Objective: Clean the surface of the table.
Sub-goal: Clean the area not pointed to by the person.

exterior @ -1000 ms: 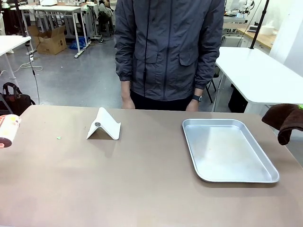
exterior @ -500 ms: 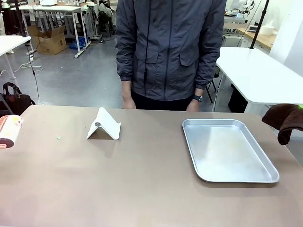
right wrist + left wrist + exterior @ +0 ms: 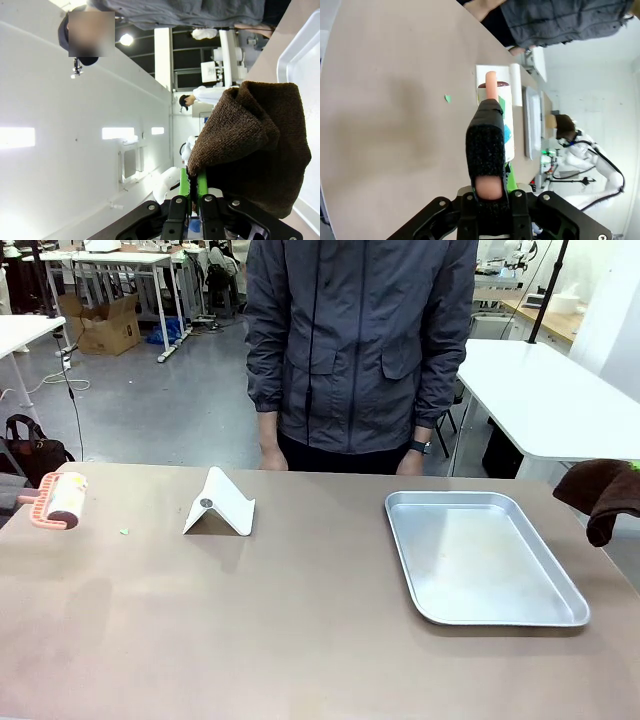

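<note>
Looks like a lab or workshop: bare grey concrete floor [image 3: 150, 420], white-topped rectangular tables [image 3: 545, 390] on metal legs, open brown cardboard box [image 3: 105, 328], loose white cable [image 3: 45, 388] on the floor.

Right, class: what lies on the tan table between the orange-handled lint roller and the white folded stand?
A small green scrap on the otherwise bare tan-brown table, shown in the front view.

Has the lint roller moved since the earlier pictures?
Yes. The lint roller has moved right, in from the picture's left edge, nearer the green speck on the table.
</note>
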`<action>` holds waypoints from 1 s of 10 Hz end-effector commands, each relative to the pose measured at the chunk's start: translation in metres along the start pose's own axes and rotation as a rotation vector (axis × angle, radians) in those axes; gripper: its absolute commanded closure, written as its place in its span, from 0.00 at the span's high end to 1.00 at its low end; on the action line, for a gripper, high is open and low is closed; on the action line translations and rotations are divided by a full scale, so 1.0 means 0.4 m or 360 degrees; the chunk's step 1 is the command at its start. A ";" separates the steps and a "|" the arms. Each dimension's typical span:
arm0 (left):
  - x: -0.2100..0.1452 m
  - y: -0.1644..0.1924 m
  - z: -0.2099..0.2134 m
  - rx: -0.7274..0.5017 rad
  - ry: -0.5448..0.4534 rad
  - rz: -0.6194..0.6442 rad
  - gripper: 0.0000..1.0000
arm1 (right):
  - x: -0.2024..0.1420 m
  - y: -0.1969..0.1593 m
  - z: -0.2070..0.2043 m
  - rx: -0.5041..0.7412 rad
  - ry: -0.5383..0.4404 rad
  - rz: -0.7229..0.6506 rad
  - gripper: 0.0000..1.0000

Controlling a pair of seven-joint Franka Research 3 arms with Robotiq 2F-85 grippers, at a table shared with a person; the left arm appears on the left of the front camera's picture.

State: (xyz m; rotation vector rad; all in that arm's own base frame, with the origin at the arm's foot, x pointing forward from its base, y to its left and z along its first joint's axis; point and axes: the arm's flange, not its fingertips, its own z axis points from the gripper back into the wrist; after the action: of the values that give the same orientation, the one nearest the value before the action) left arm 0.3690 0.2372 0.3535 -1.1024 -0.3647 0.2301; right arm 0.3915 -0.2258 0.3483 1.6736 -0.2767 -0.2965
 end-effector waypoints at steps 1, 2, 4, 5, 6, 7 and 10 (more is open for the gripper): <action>0.041 -0.024 -0.042 0.0111 0.0166 -0.0008 0.19 | 0.003 0.019 -0.001 0.0021 0.0006 -0.0022 0.06; 0.078 -0.026 -0.061 0.0180 0.0082 -0.0011 0.19 | 0.003 0.019 -0.001 0.0021 0.0006 -0.0022 0.06; 0.130 -0.007 -0.106 0.0291 0.0060 0.0033 0.19 | 0.003 0.019 -0.001 0.0021 0.0006 -0.0022 0.06; 0.145 0.006 -0.118 0.0339 0.0030 0.0061 0.19 | 0.003 0.019 -0.001 0.0021 0.0006 -0.0022 0.06; 0.155 0.019 -0.128 0.0361 0.0020 0.0086 0.19 | 0.003 0.019 -0.001 0.0021 0.0006 -0.0022 0.06; 0.160 0.031 -0.136 0.0398 0.0039 0.0101 0.19 | 0.003 0.019 -0.001 0.0021 0.0006 -0.0022 0.06; 0.172 0.062 -0.171 0.0472 0.0093 0.0128 0.19 | 0.003 0.019 -0.001 0.0021 0.0006 -0.0022 0.06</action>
State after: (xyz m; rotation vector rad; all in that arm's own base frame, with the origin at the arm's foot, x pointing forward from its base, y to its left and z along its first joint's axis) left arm 0.4524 0.2189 0.3174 -0.8590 -0.2634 0.2994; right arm 0.3915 -0.2258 0.3483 1.6736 -0.2767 -0.2964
